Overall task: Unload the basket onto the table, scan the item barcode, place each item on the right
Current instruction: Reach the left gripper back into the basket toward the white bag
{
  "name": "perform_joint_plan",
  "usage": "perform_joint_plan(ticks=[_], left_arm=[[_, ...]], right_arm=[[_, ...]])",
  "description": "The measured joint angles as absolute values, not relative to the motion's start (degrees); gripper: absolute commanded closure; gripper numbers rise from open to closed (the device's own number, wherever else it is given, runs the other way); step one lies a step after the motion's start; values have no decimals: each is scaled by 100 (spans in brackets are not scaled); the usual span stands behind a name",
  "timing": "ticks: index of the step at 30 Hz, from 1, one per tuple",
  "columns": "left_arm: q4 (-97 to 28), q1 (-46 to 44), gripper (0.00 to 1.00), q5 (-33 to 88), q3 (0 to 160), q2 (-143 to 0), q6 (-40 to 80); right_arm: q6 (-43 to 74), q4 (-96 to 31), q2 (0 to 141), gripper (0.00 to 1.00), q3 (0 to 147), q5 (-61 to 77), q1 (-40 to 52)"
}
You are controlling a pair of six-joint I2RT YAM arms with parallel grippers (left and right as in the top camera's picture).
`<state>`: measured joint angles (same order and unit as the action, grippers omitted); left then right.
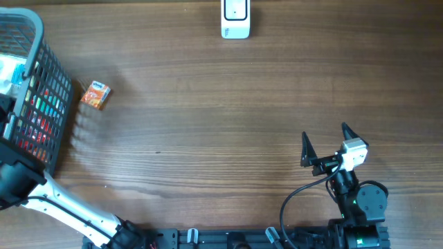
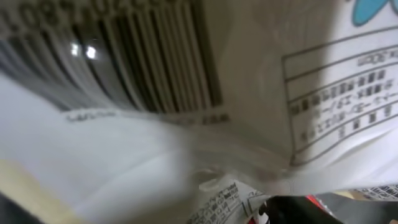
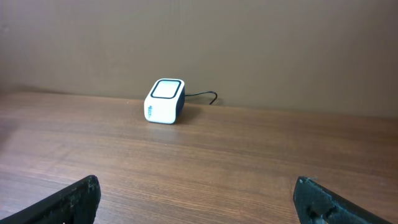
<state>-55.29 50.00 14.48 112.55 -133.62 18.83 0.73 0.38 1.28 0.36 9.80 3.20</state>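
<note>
Right tool (image 1: 324, 131) gapes, facing scanner (image 1: 235, 19)

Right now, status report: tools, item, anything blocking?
Right tool open, empty. Left tool hidden inside basket. Barcoded white packet fills its camera. Nothing blocking scanner.

Wooden table (image 1: 208, 131), black mesh basket (image 1: 57, 104) at left edge, small orange box (image 1: 95, 95) just beside it
</note>
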Motion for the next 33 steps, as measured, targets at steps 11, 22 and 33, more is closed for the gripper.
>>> perform_joint_plan(ticks=[11, 22, 33], left_arm=[[-5376, 5004, 96, 1474, 11240, -13362, 1874], [-5826, 5004, 96, 1485, 11104, -12475, 1872], [-5824, 5000, 96, 2117, 11111, -10090, 1872]], right_arm=[[73, 40, 128, 0, 36, 980, 320], [73, 38, 128, 0, 36, 980, 320], [73, 38, 128, 0, 36, 980, 320]])
